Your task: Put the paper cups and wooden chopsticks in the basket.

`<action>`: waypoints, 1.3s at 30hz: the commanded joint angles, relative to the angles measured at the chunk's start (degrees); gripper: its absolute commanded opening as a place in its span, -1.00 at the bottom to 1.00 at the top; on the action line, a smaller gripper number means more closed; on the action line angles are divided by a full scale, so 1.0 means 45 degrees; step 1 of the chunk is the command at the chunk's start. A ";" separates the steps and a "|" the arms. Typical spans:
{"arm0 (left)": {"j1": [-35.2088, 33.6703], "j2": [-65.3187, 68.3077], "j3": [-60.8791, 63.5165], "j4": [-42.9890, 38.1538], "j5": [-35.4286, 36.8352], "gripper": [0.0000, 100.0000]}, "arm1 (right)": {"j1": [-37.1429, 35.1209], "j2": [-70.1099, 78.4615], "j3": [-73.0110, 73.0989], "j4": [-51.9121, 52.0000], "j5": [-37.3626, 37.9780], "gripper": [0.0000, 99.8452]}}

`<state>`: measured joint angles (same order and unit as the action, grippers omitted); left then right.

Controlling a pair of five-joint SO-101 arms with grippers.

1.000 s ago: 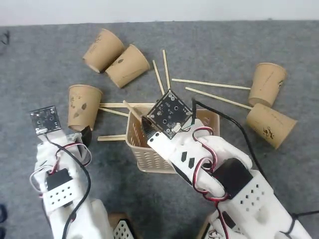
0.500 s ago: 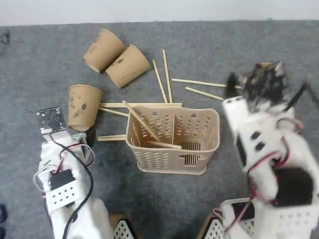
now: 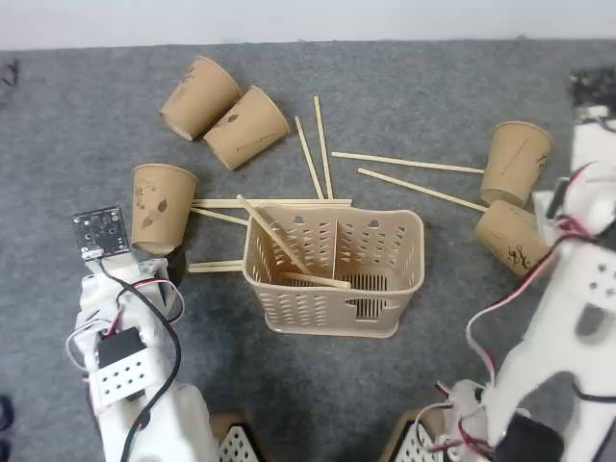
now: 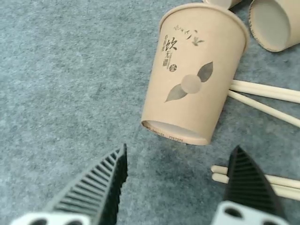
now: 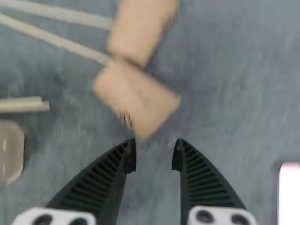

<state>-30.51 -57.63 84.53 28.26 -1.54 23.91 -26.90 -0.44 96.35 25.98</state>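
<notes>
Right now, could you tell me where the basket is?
In the high view the basket stands mid-frame, chopsticks inside it, a paper cup lying to its left.

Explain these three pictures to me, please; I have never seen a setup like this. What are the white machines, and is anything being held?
These are two small robot arms at a grey table. The high view looks down from above; the other two pictures come from a camera on each wrist. The left end effector is open near a paper cup. The right end effector is open too. Neither holds anything. The basket holds two chopsticks. Four other cups and more chopsticks lie outside it.
</notes>
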 commanded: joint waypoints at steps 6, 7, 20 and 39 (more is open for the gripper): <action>0.0117 -0.0254 -0.0068 -0.0313 -0.0156 -0.34 | 0.1123 0.0068 0.3341 -0.0127 0.0137 -0.62; 0.0117 -0.0254 -0.0068 -0.0313 -0.0156 -0.34 | 0.1123 0.0068 0.3868 -0.0654 0.0098 -0.62; 0.0098 -0.0254 -0.0049 -0.0313 -0.0156 -0.34 | 0.1455 0.0244 0.7365 -0.6613 -0.0684 -0.62; 0.0352 -0.0254 -0.0010 -0.0313 -0.0410 -0.34 | -0.0342 0.0264 0.8752 -0.8664 -0.2266 -0.63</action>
<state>-29.19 -57.63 84.53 28.26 -2.86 23.12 -25.58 39.21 58.37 16.84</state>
